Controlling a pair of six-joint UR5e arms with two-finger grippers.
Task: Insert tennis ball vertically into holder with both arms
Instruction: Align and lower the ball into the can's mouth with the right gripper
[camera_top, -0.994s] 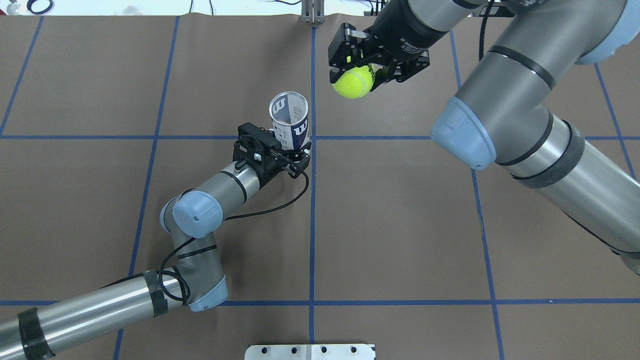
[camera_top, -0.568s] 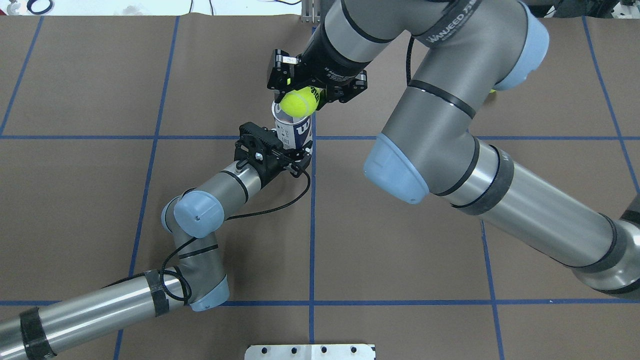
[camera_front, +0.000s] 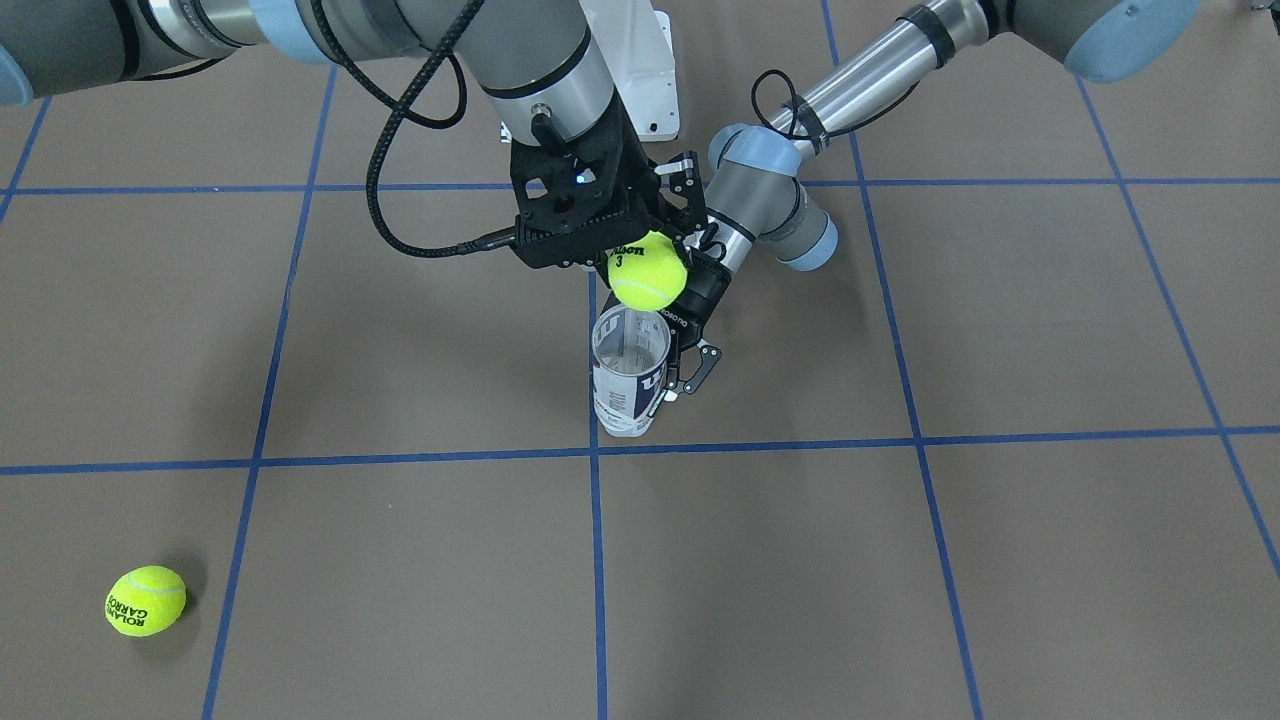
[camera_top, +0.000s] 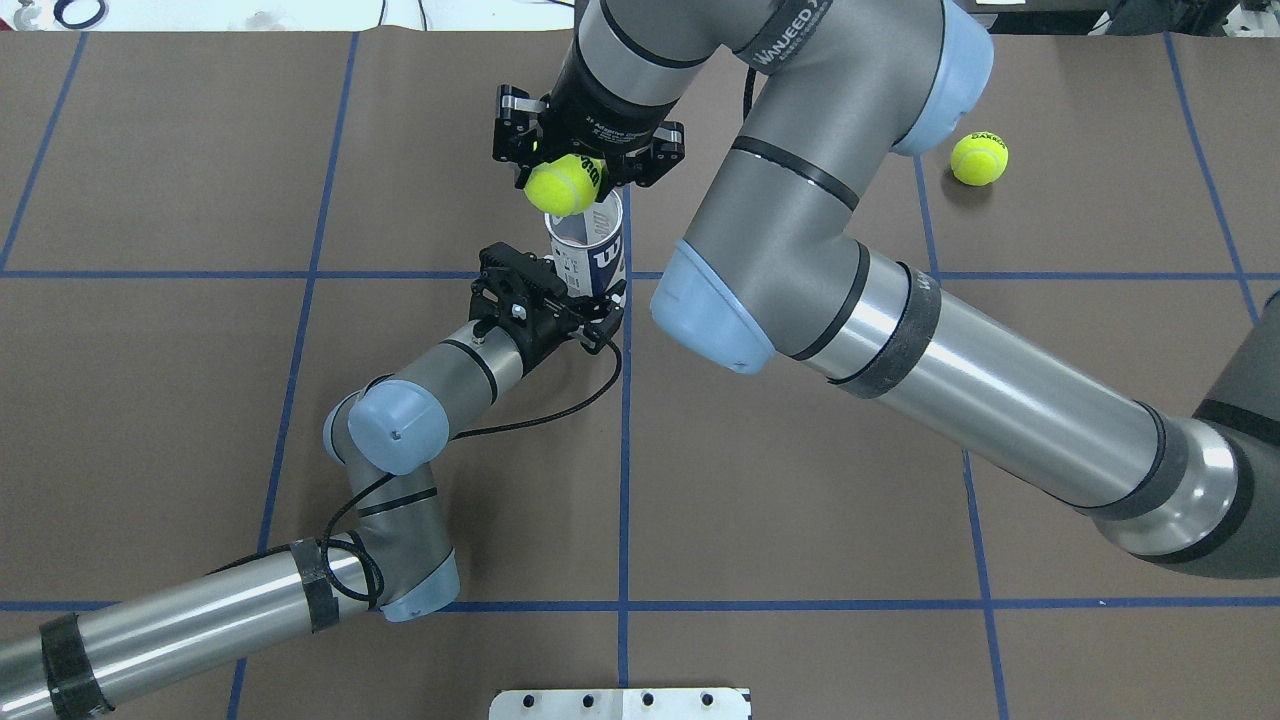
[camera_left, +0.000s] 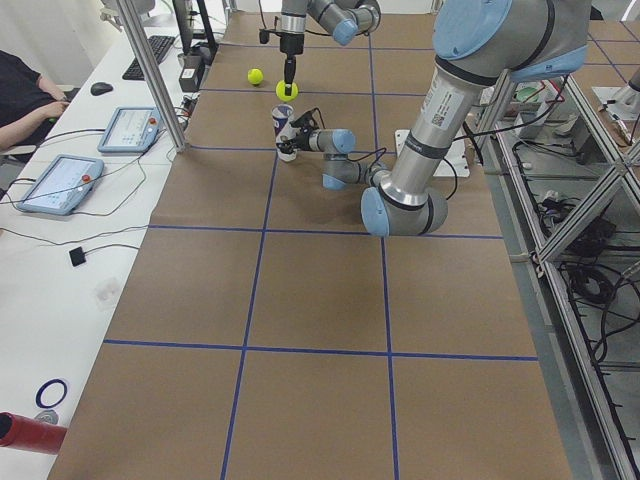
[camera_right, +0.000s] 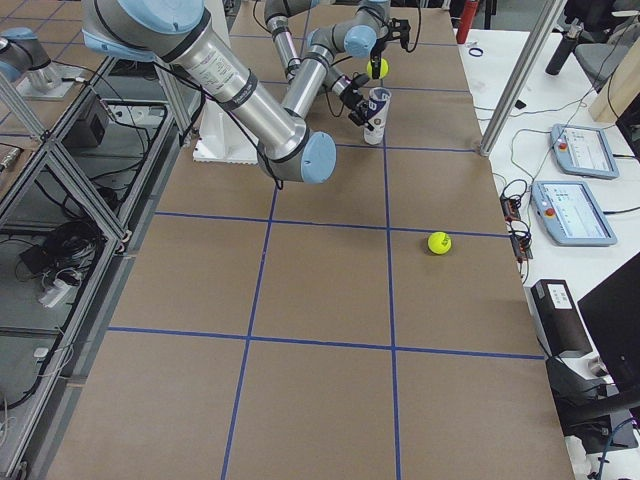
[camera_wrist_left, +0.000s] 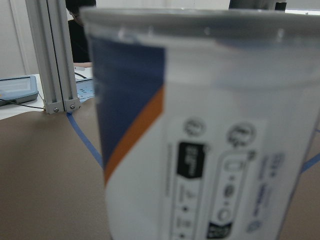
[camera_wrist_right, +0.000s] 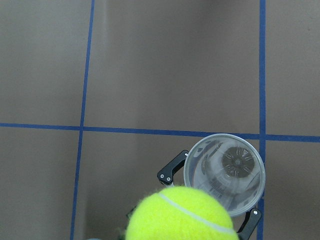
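The holder (camera_top: 588, 232) stands upright on the bench (camera_top: 150, 400), just left of centre in the overhead view. Its long axis is vertical and its open mouth faces up. The left hand (camera_top: 592, 300) is clamped round its lower part, steadying it. The right hand (camera_top: 572, 170) points down and is closed on the tennis ball (camera_top: 562, 186). The ball hangs above the rim but off-centre, overlapping only the rim's upper-left edge. In the right wrist view the mouth sits up and to the right of the ball, in the frame's lower right. The right hand probably needs a short sideways shift that way before it releases the ball.
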